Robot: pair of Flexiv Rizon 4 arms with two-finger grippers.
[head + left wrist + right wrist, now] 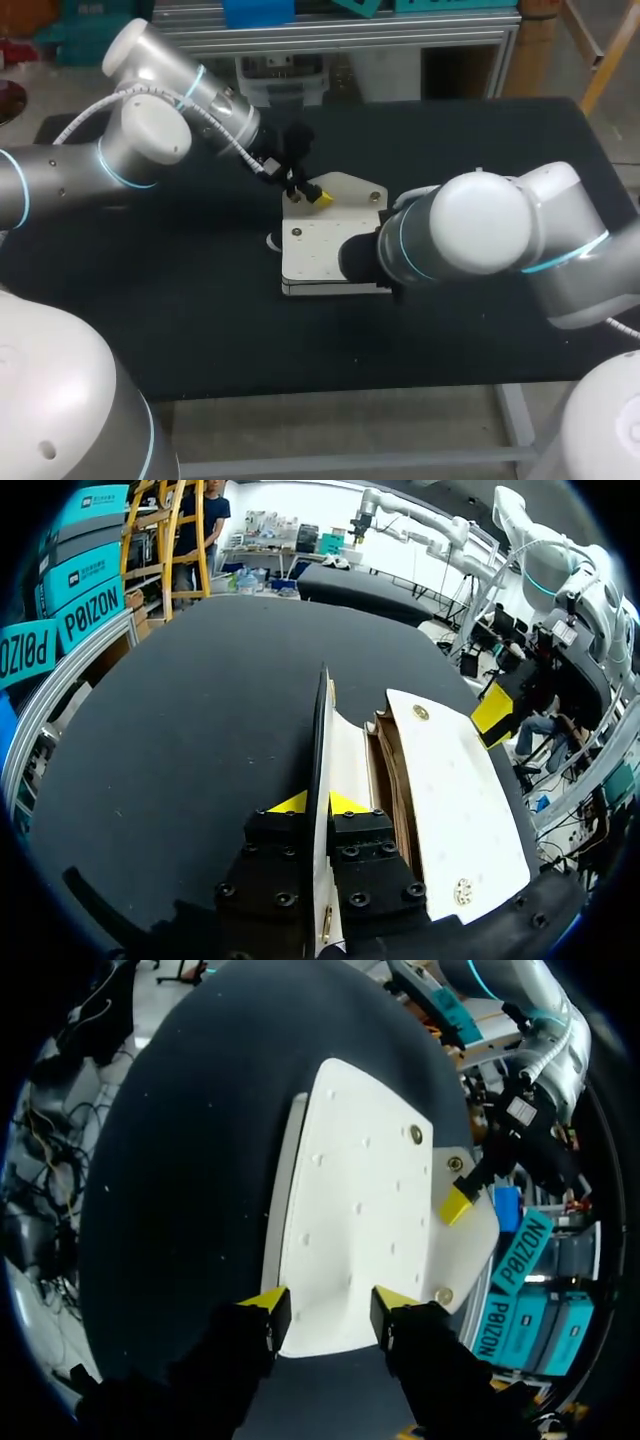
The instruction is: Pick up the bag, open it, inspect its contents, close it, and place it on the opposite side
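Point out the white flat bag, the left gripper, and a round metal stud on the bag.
white flat bag (315,250), head view, middle of its top panel.
left gripper (318,802), left wrist view, midway between its fingers.
round metal stud (415,1134), right wrist view, its centre.

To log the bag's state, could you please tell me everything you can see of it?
The bag is white, flat and stiff-looking, with small metal studs, lying mid-table on the black top. It is open, showing a brown lining. The left jaws clamp a thin upright edge; the right arm overhangs its other side.
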